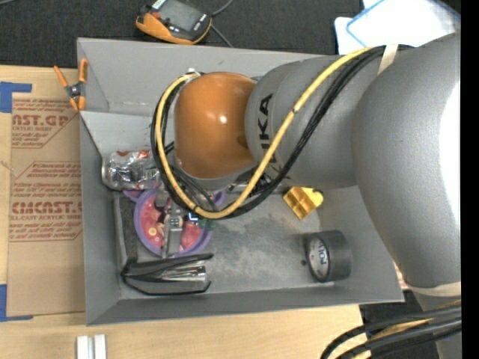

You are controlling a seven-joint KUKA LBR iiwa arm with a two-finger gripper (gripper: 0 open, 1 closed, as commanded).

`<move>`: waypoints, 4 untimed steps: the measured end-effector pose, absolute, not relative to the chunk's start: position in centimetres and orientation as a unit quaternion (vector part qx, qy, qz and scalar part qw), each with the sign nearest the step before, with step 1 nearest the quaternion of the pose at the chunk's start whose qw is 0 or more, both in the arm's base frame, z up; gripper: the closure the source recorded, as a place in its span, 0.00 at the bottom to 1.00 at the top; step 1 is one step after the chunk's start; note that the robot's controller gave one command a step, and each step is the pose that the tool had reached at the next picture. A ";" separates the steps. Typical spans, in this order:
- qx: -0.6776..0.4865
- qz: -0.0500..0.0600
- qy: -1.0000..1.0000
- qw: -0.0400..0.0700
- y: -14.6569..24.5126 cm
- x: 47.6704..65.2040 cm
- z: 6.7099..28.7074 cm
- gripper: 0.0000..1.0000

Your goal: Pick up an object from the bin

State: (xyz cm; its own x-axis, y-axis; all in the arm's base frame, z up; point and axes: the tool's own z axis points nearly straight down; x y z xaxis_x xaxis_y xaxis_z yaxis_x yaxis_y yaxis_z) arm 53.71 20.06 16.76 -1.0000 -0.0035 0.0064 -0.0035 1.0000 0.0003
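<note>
End effector [174,229], its opening untellable, hangs over the purple disc [148,226] at eight o'clock in the bin [262,275]; best descend centred, avoiding the black clip [165,274].

A: Bright, even light from overhead. A white glare spot sits on the orange cover [213,122].
B: Below that cover the bin floor [254,253] lies in soft shadow. Left of it, the crumpled foil [129,167] glints hard.
</note>
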 end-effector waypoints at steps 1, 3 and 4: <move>0.000 -0.001 -1.000 0.000 19.9 53.9 17.2 0.00; -0.060 -0.003 -0.998 -0.002 24.2 50.9 12.7 0.00; -0.294 0.002 -0.956 0.005 23.7 54.6 9.8 0.00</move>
